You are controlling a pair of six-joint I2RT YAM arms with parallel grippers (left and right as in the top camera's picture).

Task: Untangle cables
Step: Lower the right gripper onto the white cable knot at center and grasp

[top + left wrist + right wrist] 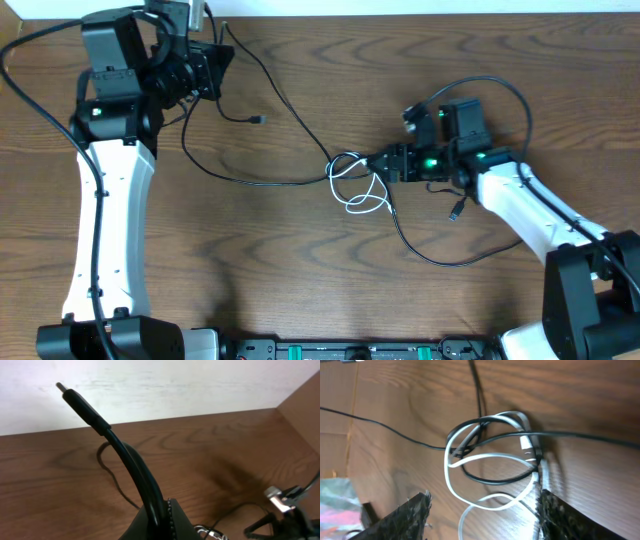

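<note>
The left claw (205, 68) is pressed together, pinching the thin black cord (135, 467) below its plug (80, 402). The right claw (482, 505) is spread, straddling the tangle where the thin white cord (451, 485) loops through the black one on the brown wooden counter (300, 280).

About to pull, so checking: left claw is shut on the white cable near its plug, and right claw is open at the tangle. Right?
No. The left claw is shut on the black cable, not the white cable; the left wrist view shows its plug rising from the grip. The right claw is open at the tangle.
</note>
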